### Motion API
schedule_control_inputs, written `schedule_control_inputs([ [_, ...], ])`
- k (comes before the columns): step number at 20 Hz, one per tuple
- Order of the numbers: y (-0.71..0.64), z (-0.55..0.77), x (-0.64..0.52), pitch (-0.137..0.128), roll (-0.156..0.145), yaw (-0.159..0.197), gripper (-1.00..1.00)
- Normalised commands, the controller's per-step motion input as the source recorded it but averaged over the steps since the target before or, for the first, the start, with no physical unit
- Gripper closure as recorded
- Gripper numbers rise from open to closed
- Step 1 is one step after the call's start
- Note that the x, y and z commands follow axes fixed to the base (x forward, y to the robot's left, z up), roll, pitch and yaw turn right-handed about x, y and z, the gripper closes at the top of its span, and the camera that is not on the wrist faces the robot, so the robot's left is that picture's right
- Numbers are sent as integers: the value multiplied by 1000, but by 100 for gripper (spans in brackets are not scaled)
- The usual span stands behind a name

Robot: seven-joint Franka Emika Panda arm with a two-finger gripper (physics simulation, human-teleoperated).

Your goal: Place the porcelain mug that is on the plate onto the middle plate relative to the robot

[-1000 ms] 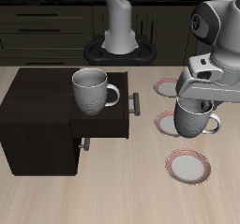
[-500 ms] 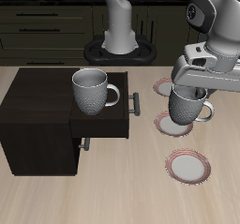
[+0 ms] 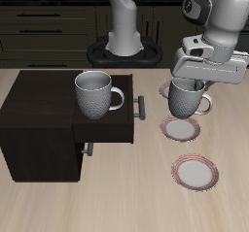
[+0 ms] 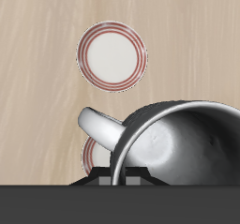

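Observation:
My gripper (image 3: 191,83) is shut on the rim of the porcelain mug (image 3: 188,100) and holds it in the air, handle pointing away from the cabinet. The mug hangs above and slightly behind the middle plate (image 3: 181,129), which is bare. The plate nearest the table's front edge (image 3: 195,171) is also bare. In the wrist view the mug (image 4: 178,143) fills the frame near my gripper (image 4: 128,176). One plate (image 4: 112,57) shows whole there, and another plate (image 4: 87,157) is mostly hidden behind the handle.
A third saucer (image 3: 169,88) lies farther back, partly hidden by the held mug. A larger look-alike mug (image 3: 94,93) stands in the open drawer of a dark wooden cabinet (image 3: 44,129). The robot base (image 3: 124,42) stands at the back.
My gripper has risen with the mug and moved back from above the front plate toward the middle plate. The plates and the other mug have not moved.

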Motion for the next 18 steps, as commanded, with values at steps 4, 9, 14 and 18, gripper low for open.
schedule_control_inputs([
  [4, -103, -17, -327, -14, 15, -23, 100],
  [9, -88, -70, -247, 17, 15, -16, 100],
  [14, -57, -137, -65, 8, 6, 12, 100],
  [18, 78, -123, 62, 14, 2, 1, 100],
])
